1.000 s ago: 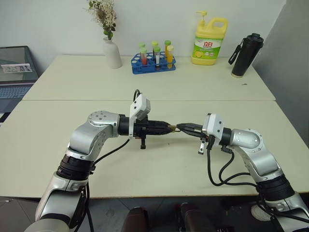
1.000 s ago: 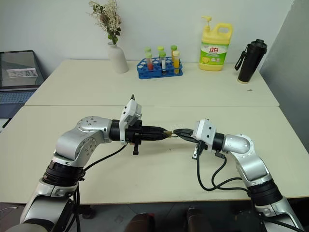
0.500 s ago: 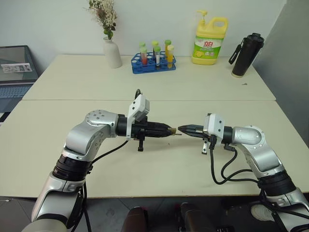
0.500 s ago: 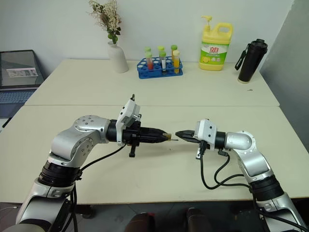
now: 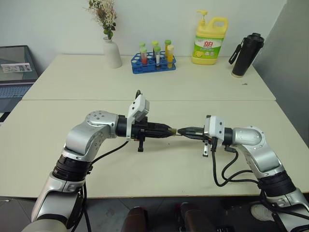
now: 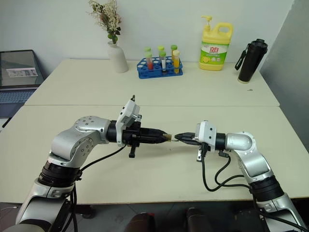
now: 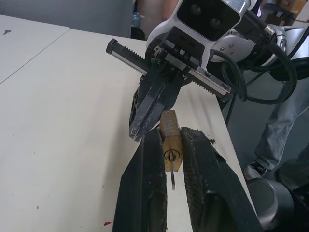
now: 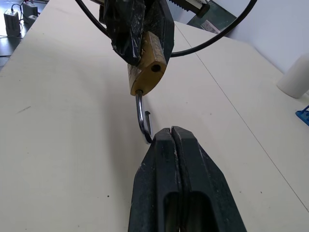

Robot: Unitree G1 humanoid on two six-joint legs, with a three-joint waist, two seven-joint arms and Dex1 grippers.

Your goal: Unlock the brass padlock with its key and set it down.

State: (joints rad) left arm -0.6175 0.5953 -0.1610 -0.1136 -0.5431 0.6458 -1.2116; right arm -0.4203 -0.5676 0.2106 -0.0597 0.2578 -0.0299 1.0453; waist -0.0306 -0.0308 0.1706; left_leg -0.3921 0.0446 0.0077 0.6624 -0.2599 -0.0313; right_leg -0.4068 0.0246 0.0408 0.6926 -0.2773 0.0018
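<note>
Nearest, two arms meet above the front cream table point(image 5: 159, 169). Left gripper point(image 5: 170, 130) clamps the brass padlock point(image 7: 170, 139) between its fingers, held in the air; the shackle point(image 8: 142, 118) swung open, one leg free. Right gripper point(image 5: 180, 131) pinched fully shut, tips at the shackle's bend; whether it grips it, cannot tell. A seam, then a second table with a white vase point(image 5: 112, 52), blue test-tube rack point(image 5: 153, 63), yellow detergent bottle point(image 5: 209, 40), black flask point(image 5: 245, 54). Laptop point(image 5: 17, 72) far left. White wall behind.
</note>
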